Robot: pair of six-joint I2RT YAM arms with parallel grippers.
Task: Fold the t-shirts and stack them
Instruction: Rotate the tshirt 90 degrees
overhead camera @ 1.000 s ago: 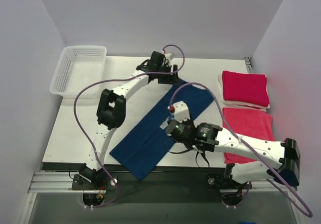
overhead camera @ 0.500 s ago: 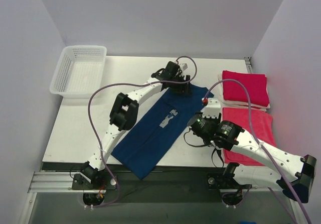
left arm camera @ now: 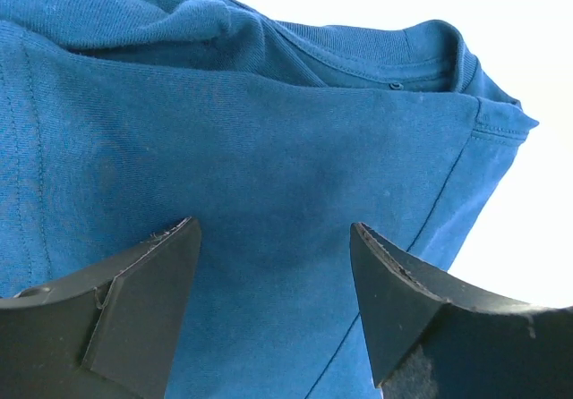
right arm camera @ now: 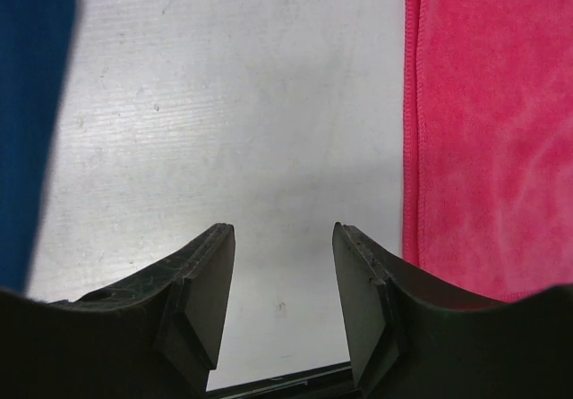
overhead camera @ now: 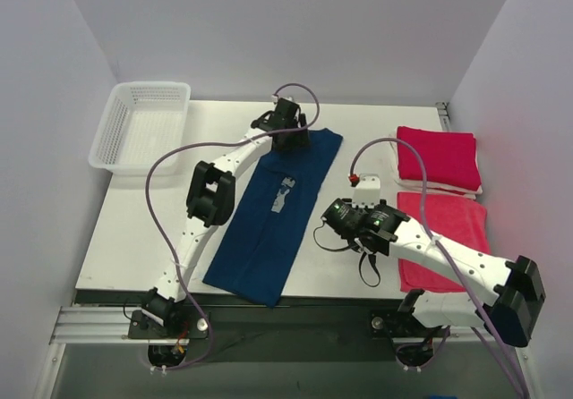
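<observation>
Basket, table and rail between pale walls

A white mesh basket (overhead camera: 152, 87) sits at the far left corner of the table (overhead camera: 125, 238), its left side hanging slightly over the edge. The tabletop is white and faintly scuffed. A metal rail (overhead camera: 89, 323) runs along the near edge.

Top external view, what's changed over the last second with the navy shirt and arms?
The navy t-shirt swung from diagonal to nearly straight, its far end shifting left. The right gripper left the shirt's middle, moving right, and now hangs over bare table, holding nothing. The left gripper is open over the collar. Red t-shirts and basket stayed put.
</observation>
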